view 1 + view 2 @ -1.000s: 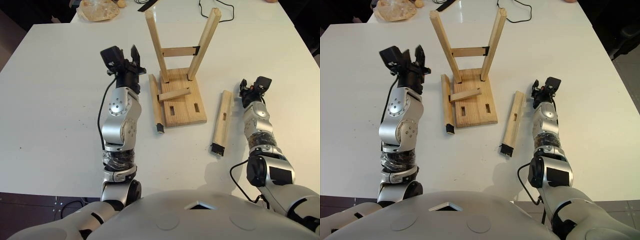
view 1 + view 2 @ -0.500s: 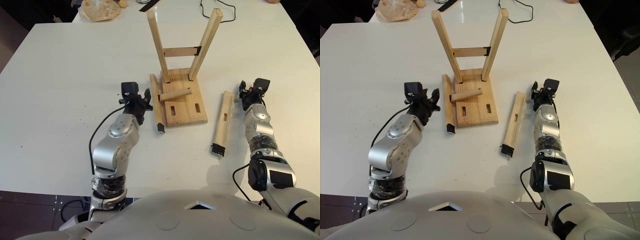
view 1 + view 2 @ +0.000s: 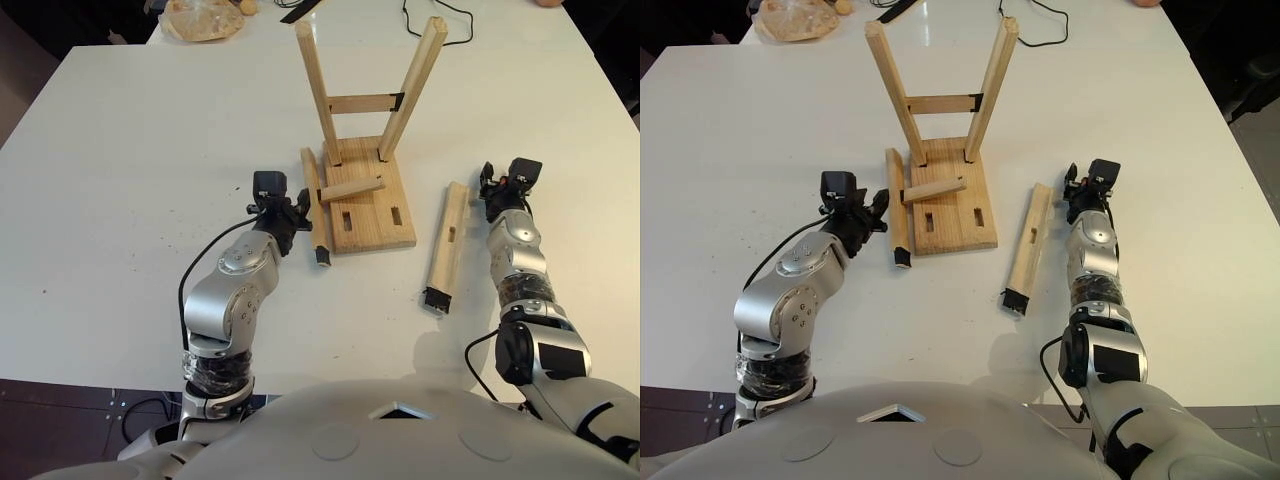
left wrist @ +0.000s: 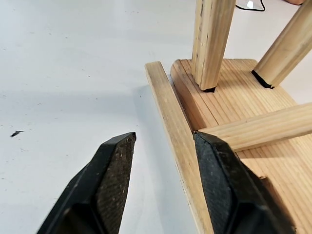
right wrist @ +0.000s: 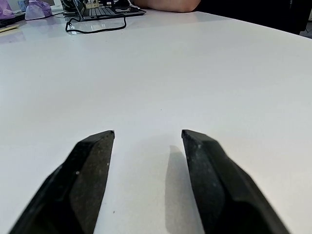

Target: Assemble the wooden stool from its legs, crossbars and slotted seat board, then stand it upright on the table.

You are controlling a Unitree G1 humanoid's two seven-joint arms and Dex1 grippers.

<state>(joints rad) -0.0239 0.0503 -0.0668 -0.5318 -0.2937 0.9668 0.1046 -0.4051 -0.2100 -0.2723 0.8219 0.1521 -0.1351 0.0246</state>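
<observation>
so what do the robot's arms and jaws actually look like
The left arm and right arm both have rounded silver-grey shells, with black sections at the joints and wrists. A thin black cable loops along the outside of each arm. Each arm's jaws are two black wedge-shaped pieces that taper to blunt tips, with finely textured inner faces.

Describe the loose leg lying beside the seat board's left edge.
The loose leg is a pale wooden bar of square section with a black cap at its near end. It lies flat on the table, lengthwise against the seat board, apparently touching its left edge. The loose crossbar seems to reach it. The open left gripper hovers at it, not gripping.
</observation>
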